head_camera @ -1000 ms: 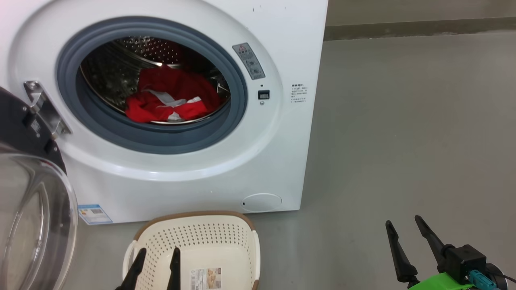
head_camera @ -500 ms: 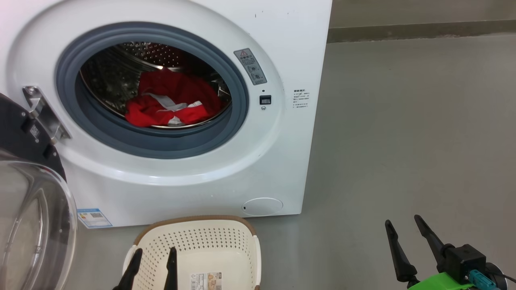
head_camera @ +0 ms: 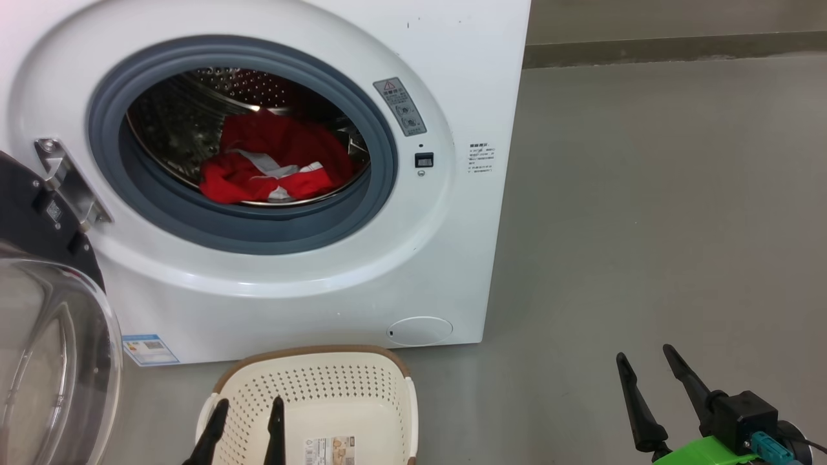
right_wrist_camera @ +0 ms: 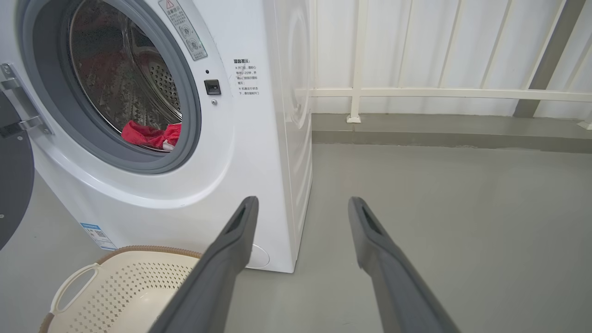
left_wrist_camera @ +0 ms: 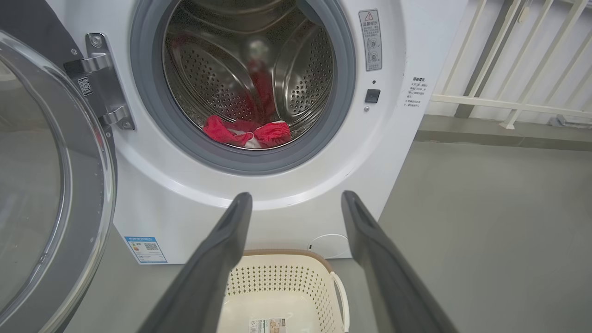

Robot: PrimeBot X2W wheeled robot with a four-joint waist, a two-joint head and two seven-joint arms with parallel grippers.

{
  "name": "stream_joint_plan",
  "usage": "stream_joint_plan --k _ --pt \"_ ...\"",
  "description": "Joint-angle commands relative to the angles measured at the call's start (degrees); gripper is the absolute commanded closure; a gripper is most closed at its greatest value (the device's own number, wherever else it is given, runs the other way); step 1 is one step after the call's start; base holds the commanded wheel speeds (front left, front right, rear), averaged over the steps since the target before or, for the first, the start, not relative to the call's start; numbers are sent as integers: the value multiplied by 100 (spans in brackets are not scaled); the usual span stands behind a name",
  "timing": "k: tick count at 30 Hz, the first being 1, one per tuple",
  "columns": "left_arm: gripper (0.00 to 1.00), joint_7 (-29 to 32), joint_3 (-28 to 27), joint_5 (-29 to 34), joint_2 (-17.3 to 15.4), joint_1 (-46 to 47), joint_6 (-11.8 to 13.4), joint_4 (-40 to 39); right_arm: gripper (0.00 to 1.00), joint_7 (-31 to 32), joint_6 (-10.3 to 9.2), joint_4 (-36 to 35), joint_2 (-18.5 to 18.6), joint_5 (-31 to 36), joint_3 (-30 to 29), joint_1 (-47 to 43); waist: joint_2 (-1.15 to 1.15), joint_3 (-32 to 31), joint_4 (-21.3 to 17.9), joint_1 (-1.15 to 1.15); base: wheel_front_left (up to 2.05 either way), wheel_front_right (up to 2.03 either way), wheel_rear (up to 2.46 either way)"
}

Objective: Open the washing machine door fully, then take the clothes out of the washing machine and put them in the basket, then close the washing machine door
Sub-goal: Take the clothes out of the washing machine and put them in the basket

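only camera is shifting | washing machine door (head_camera: 52, 336) is standing open left of washing machine (head_camera: 452, 64) | clothes (head_camera: 271, 168) are lying inside it | basket (head_camera: 310, 354) is waiting before it | left gripper (head_camera: 250, 402), right gripper (head_camera: 645, 352) are gaping, empty | unloading pending

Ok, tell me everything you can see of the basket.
The basket is cream-white perforated plastic, a rounded rectangle with a brown woven-look rim, looped side handles and a paper label on its bottom. It stands upright on the grey floor before the washing machine; whether they touch I cannot tell. The clothes are not in it. The open left claw hovers over its near left.
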State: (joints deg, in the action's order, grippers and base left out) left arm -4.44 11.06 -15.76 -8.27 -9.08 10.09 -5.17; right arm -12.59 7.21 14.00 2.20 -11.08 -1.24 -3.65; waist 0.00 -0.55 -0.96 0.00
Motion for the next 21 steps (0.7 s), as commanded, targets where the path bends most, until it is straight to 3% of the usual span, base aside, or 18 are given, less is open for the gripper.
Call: stream_joint_plan --k 1,14,21 --pt "0 -3 -168 35 -62 200 60 -175 0 -17 28 -157 67 -63 131 55 0 8 5 0 0 0 0" --pt "0 -71 -154 19 -40 361 120 -83 0 24 28 -290 67 -27 129 127 0 268 -23 0 0 0 0" --pt "0 -327 -209 -138 19 956 -18 420 0 83 28 -497 67 79 103 289 0 785 -79 0 0 0 0"
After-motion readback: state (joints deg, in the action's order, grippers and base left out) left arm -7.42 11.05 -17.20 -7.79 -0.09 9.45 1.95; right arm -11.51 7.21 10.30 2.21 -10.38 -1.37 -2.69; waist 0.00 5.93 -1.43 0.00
